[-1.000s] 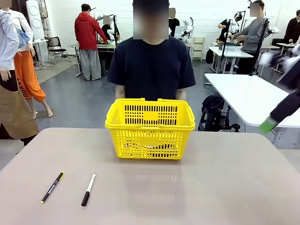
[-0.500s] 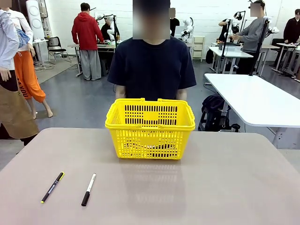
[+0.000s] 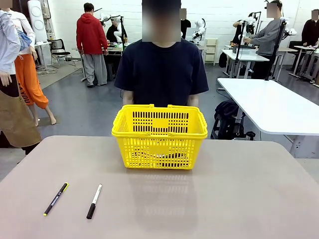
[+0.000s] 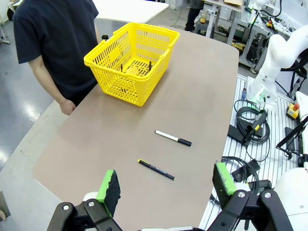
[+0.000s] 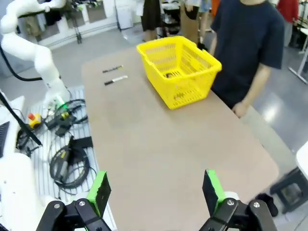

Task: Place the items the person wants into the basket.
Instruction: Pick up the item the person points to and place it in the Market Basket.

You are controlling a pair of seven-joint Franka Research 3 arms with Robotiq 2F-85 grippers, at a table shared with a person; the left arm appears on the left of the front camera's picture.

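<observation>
1. While the person in a plain dark navy short-sleeved T-shirt stands at the far edge of the table, the bright yellow plastic shopping basket with slotted mesh sides sits upright on the light brown table top just in front of them, its handles folded down.
2. Through the mesh in the left wrist view, dark and yellow items lie on the basket floor; which item is which cannot be told.
3. On the near left part of the table lie a black pen with a yellow end and a black-and-white marker, side by side but apart, well clear of the basket.
4. Seen from its own wrist camera, the left gripper hangs above the table's near edge with its green-padded fingers spread wide and nothing between them.
5. Likewise, the right gripper hovers over the table's right end, fingers wide apart and empty.
6. Both of the person's arms hang at their sides, hands near the table edge.
</observation>
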